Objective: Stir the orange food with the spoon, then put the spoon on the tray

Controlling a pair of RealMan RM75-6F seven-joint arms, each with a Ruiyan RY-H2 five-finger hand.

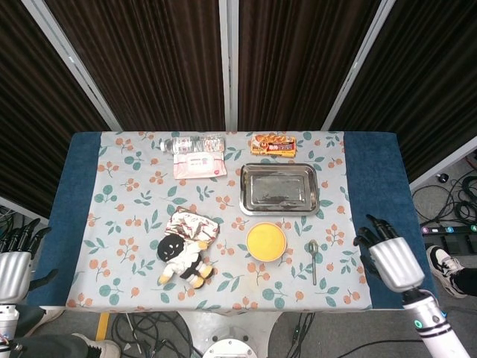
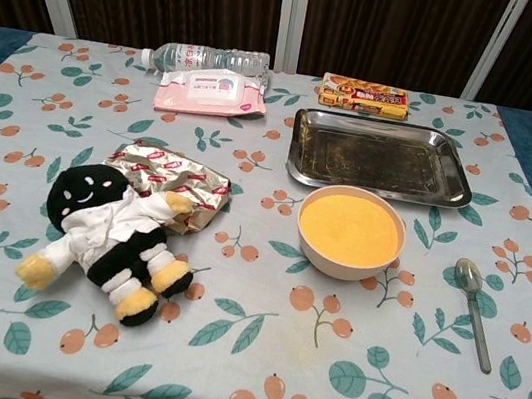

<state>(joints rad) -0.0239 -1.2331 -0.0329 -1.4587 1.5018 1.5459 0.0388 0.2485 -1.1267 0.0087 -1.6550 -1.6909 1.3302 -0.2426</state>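
Spoon [image 2: 472,310] lies at 3 o'clock of the orange-food bowl [image 2: 351,231], tray [image 2: 456,185] at 12. Plush penguin [image 2: 108,239] sits at 9 on floral cloth [image 2: 251,359]. Right hand [image 1: 389,257] and left hand [image 1: 15,262] hold nothing, fingers spread.

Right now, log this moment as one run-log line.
phase: approach | right hand: open, at table edge right of spoon | left hand: open, off table | spoon: untouched on tablecloth | tray: bare

Shiny metal tray [image 2: 382,159] and spoon [image 2: 472,309]; matt floral cloth [image 2: 251,359] over the bench; crinkly glossy foil bag [image 2: 178,179]; soft plush doll [image 2: 108,235]; clear plastic bottle [image 2: 206,55].
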